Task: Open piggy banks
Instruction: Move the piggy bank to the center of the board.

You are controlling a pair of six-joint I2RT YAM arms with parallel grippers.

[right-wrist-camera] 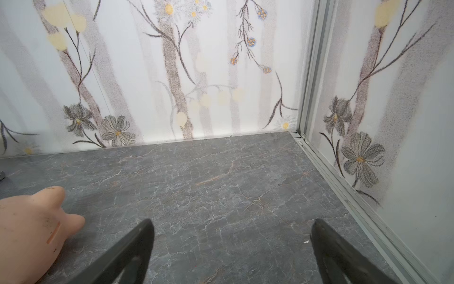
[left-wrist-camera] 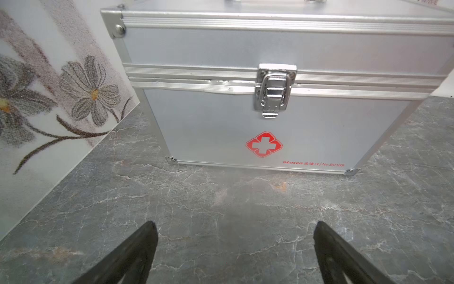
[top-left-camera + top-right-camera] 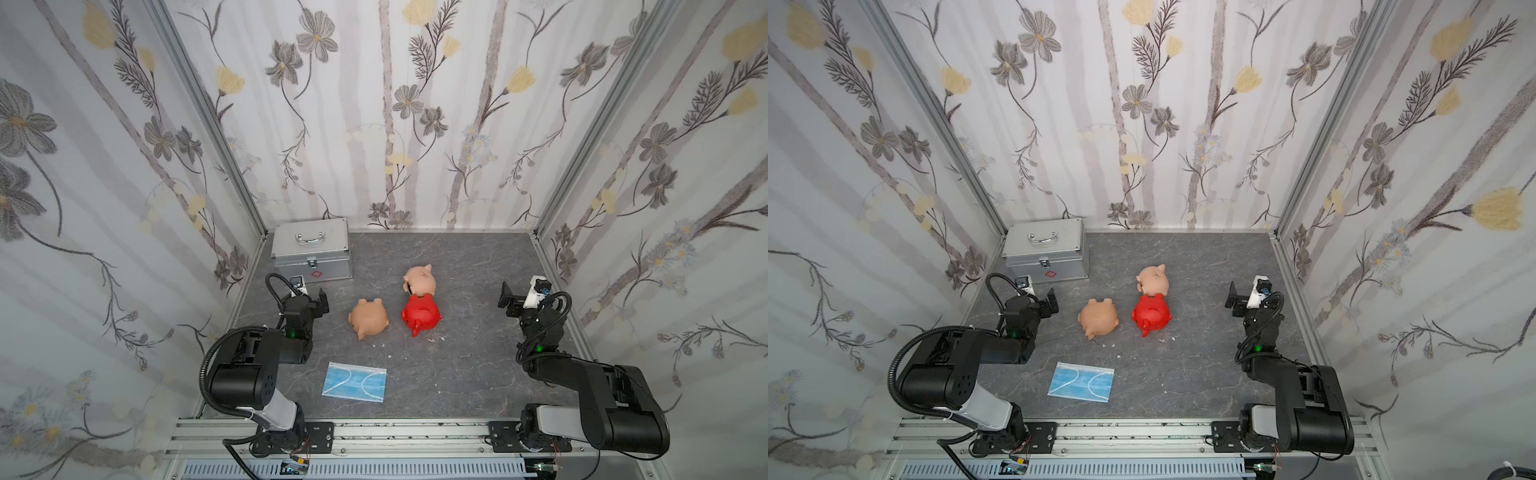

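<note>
Both arms crouch low, left hand and right hand spread wide.

In the left wrist view, the picture's edges cut off the silver case. In the right wrist view, an edge cropped the peach piggy bank. In both top views, the white specks beside the red piggy bank were too small to identify.
</note>
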